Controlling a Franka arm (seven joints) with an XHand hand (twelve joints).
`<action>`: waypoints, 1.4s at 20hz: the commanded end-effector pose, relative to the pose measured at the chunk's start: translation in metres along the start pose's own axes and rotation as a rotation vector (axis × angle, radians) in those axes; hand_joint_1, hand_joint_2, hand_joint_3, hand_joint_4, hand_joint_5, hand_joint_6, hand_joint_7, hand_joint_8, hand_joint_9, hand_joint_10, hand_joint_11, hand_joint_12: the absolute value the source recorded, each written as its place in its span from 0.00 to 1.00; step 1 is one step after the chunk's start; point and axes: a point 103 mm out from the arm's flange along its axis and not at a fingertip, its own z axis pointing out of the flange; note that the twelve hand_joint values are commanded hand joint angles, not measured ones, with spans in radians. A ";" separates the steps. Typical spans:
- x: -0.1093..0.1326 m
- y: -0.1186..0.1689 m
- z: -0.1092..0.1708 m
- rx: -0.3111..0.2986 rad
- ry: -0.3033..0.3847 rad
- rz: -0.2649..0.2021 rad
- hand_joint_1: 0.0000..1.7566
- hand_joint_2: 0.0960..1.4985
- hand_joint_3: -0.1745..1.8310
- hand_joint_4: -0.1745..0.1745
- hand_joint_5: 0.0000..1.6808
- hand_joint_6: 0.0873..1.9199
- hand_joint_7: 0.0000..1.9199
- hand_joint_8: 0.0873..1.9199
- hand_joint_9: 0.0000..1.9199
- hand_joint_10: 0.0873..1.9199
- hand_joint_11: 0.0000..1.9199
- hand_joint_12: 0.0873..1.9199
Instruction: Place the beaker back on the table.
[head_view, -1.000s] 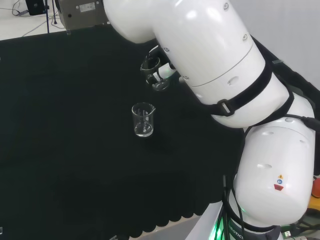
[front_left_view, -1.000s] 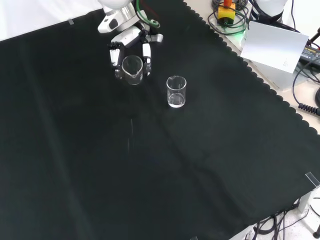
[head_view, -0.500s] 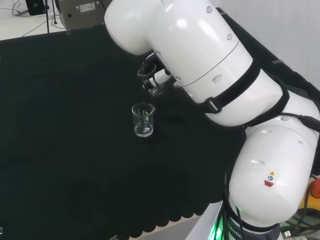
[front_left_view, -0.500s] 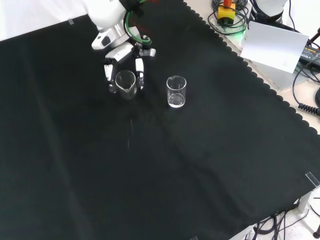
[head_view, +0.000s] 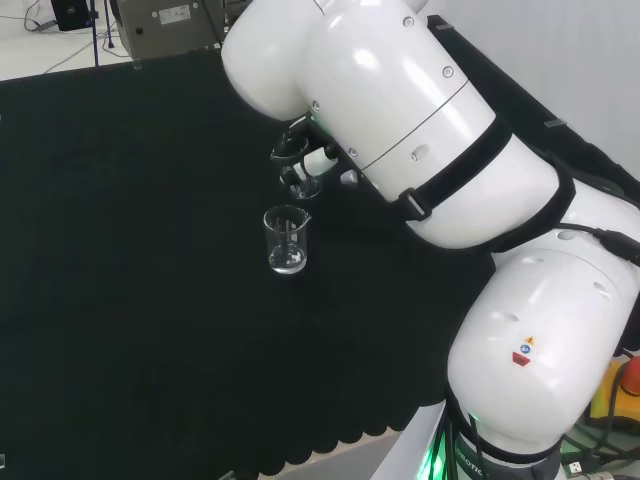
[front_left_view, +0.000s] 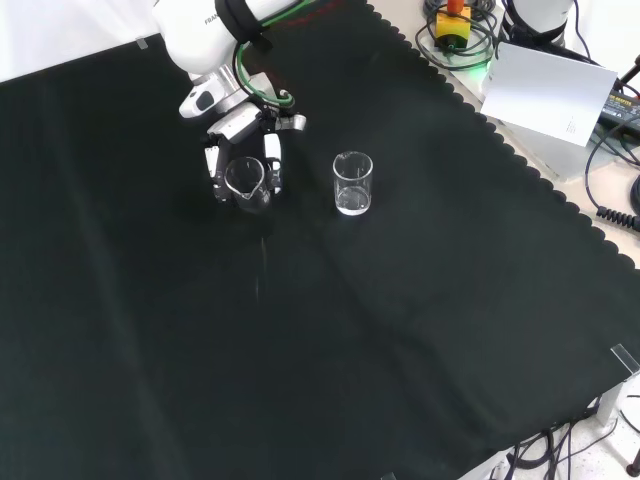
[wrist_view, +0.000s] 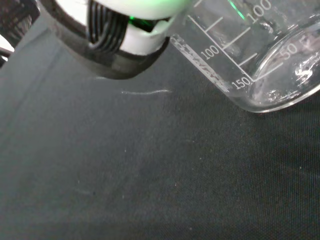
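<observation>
Where the black and white fingers (front_left_view: 273, 172) curl in from both sides, they clasp a small clear glass beaker (front_left_view: 246, 181) at the upper left of the front view, under the hand (front_left_view: 240, 130). A second clear glass beaker (front_left_view: 352, 183) stands upright to its right on the black cloth (front_left_view: 400, 330), well apart.

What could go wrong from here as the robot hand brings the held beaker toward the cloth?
1. The held beaker looks tilted in the robot hand; if released before its base sits flat, it may tip and roll on the black cloth.
2. A second beaker stands close by to the right in the front view; any sideways drift while lowering or withdrawing could knock it.
</observation>
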 end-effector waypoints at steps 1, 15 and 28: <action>-0.003 -0.001 0.005 -0.033 0.080 -0.009 0.87 0.66 0.00 0.00 0.73 0.29 0.68 0.28 0.82 0.00 0.58 0.39; -0.006 -0.012 0.004 0.158 -0.023 -0.069 0.70 0.61 0.01 0.42 0.37 0.37 0.40 0.32 0.59 0.00 0.51 0.44; -0.004 -0.033 -0.011 0.117 -0.037 -0.049 0.56 0.54 0.00 0.48 0.16 0.01 0.08 0.30 0.31 0.00 0.12 0.68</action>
